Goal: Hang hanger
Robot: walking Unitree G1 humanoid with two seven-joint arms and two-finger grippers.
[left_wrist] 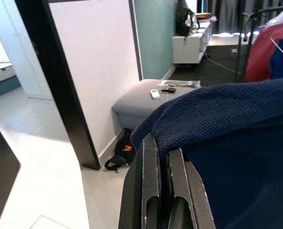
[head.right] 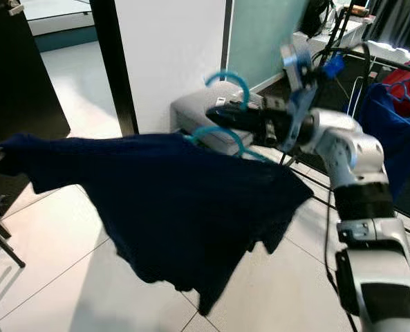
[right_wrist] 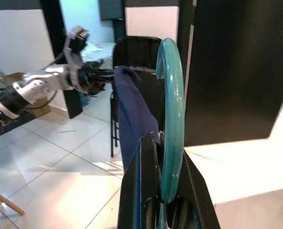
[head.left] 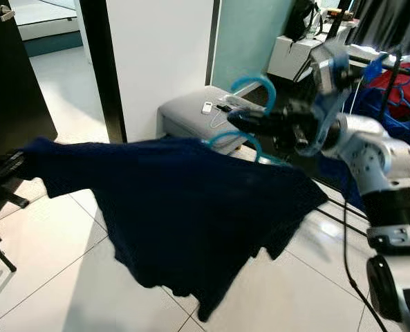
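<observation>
the right gripper (head.right: 222,116) clamps the stiff teal hanger (head.right: 227,79) at its hook while the left gripper (left_wrist: 161,149) pinches the limp, light navy garment (head.left: 184,214) by its edge.

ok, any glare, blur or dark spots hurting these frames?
Left eye view: glare on the glossy white floor tiles; the dark navy knit garment reads nearly flat black, folds lost. Right wrist view: teal plastic hanger hook sharp, right gripper close and dark, bright floor patch washed out. Left wrist view: knit weave crisp, left gripper shaded.
</observation>
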